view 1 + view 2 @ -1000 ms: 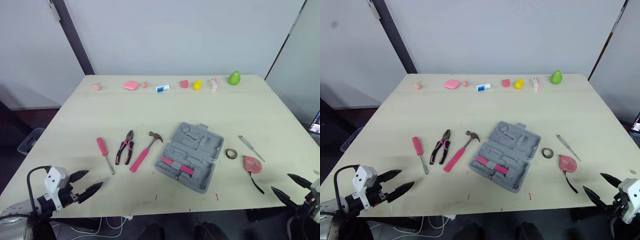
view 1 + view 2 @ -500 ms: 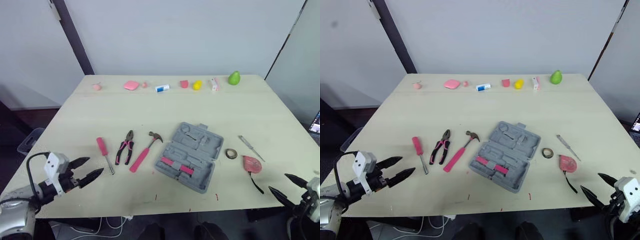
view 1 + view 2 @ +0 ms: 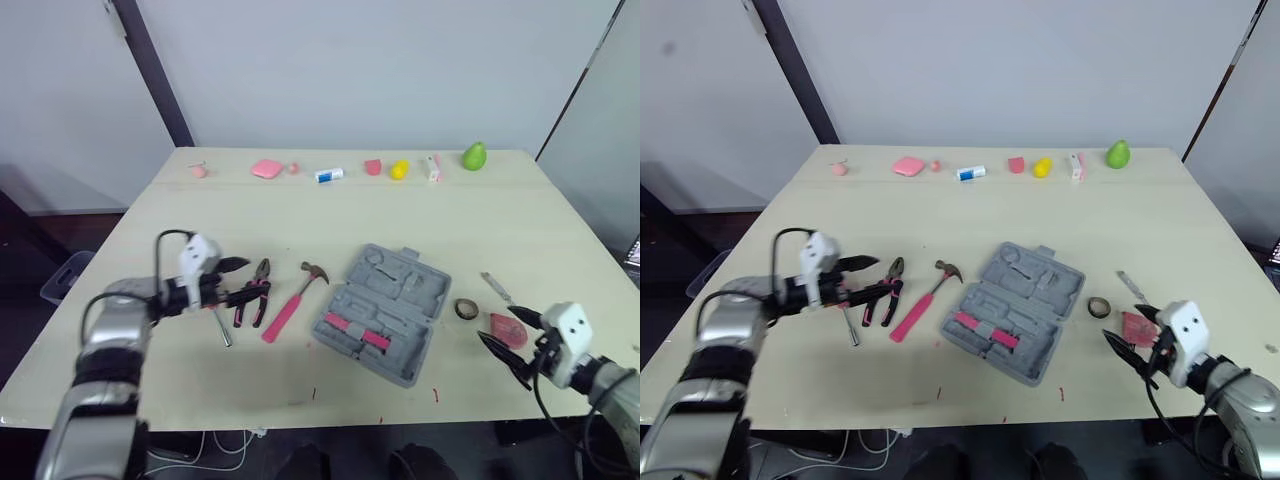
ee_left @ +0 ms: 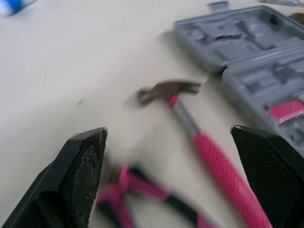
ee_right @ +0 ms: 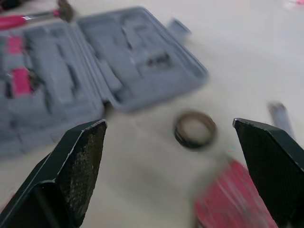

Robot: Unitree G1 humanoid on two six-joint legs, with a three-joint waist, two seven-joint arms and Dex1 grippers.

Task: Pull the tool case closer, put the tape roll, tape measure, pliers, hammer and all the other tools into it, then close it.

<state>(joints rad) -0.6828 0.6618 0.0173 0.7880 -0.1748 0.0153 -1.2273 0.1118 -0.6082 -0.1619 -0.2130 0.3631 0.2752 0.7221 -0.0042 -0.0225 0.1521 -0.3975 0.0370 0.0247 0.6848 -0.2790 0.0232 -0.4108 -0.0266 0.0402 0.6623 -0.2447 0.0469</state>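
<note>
**Two robot arms held over a counter (image 3: 300,220) of hand tools, an open grey tool case (image 3: 385,312) between them.**

At the left, the left gripper (image 3: 240,280) is held just over the pliers (image 3: 252,300), its fingers (image 4: 80,180) spread wide and empty. A pink screwdriver (image 3: 223,331) lies beneath it and the hammer (image 3: 290,303) just beyond. The case lies mid-counter, its long axis slanted, right of the left fingers and left of the right ones. Further right are the tape roll (image 3: 465,309), a slim screwdriver (image 3: 495,287) and the tape measure (image 5: 228,209). The right gripper (image 3: 1130,333) hangs beside it, fingers (image 5: 76,166) likewise spread and empty. The right arm is judged slightly nearer the case. Counted: one case, one pliers, one hammer, one tape roll, one tape measure, two screwdrivers.
</note>
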